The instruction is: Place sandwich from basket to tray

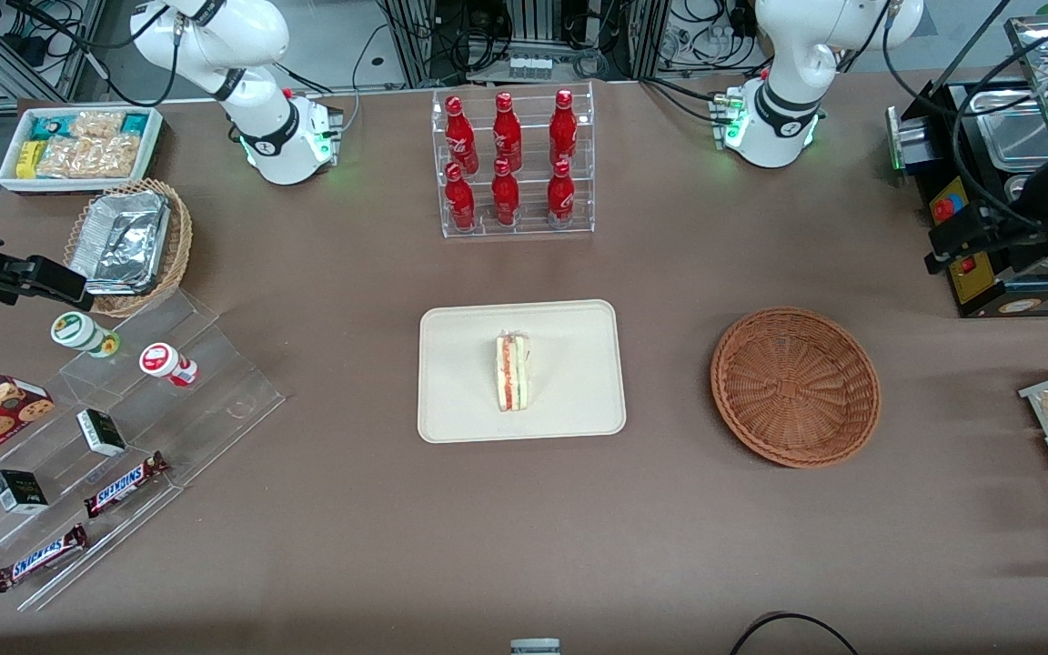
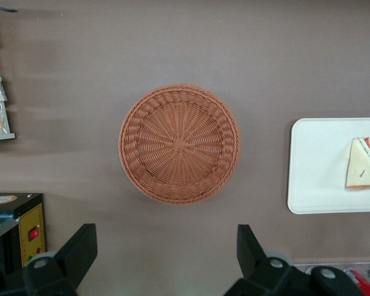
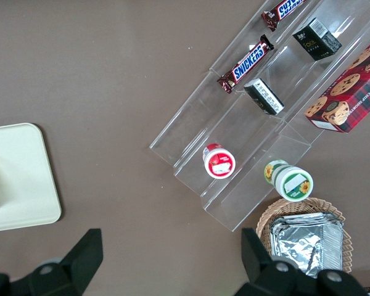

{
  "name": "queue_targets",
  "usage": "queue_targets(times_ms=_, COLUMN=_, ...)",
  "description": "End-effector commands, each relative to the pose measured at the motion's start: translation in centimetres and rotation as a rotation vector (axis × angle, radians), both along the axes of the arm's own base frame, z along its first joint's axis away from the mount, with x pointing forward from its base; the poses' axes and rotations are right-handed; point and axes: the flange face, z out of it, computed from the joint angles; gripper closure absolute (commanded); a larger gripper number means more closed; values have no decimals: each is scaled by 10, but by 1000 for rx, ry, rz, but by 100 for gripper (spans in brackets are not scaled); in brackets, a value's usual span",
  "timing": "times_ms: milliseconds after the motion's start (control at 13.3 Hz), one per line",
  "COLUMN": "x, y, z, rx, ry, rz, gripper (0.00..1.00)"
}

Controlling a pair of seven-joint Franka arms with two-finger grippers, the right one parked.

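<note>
While the sandwich (image 1: pixel 513 373) stands on edge on the tray (image 1: pixel 460 400), a pale triangular wedge of white bread with a red and green stripe of filling along one edge, the basket (image 1: pixel 795 386) sits bare just beside the tray, toward the working arm's end of the table. It is round and shallow, woven of reddish-brown wicker whose strands fan out from the centre to a braided rim. Smooth and cream-coloured, the tray is a rectangle with rounded corners and a low lip. Seen from the wrist camera, the gripper (image 2: pixel 166 259) hangs high above the brown table with its dark fingers (image 2: pixel 77 253) spread wide, holding nothing, the basket below and between them. Farther from the front camera than the tray, a clear plastic rack (image 1: pixel 517 164) holds six glossy red bottles. Toward the parked arm's end stand a stepped clear display (image 1: pixel 124 437) with chocolate bars and small boxes, and a lighter wicker basket of foil containers (image 1: pixel 128 241). Nothing lies between tray and basket.
</note>
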Motion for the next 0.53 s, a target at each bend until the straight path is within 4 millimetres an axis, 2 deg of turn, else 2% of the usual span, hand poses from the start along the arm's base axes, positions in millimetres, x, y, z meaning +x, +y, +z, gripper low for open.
queue_targets(times_ms=0, x=-14, y=3, z=8, rx=-8, ry=13, rz=-19, gripper=0)
queue_targets(times_ms=452, x=-21, y=-5, z=9, rx=10, ry=31, rz=-32, gripper=0)
